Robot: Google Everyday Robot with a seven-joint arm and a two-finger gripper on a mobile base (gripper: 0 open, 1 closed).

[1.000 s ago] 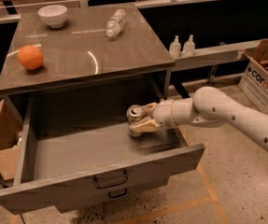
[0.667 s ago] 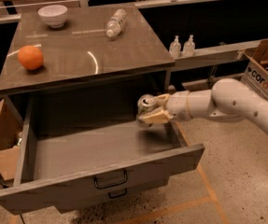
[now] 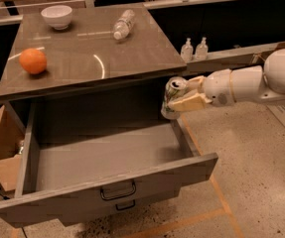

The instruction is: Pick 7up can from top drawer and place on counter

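Note:
The 7up can (image 3: 173, 95), silver-topped with a green and white label, is held upright in my gripper (image 3: 182, 96), which is shut on it. The can hangs above the right rear corner of the open top drawer (image 3: 102, 157), just below the counter's right front edge. The drawer is pulled out, and its grey floor is bare. Its front panel carries a dark bail handle (image 3: 117, 191). The counter (image 3: 90, 48) is a grey wood-grain top above the drawer. My white arm (image 3: 251, 83) reaches in from the right.
On the counter stand an orange (image 3: 33, 61) at front left, a white bowl (image 3: 56, 16) at the back and a clear plastic bottle (image 3: 123, 24) lying at back right. Two pump bottles (image 3: 193, 48) stand on a ledge at right. A cardboard box (image 3: 0, 150) sits at left.
My gripper has lifted the can from the drawer floor, up and to the right, out over the drawer's right rear corner. The arm has drawn back to the right.

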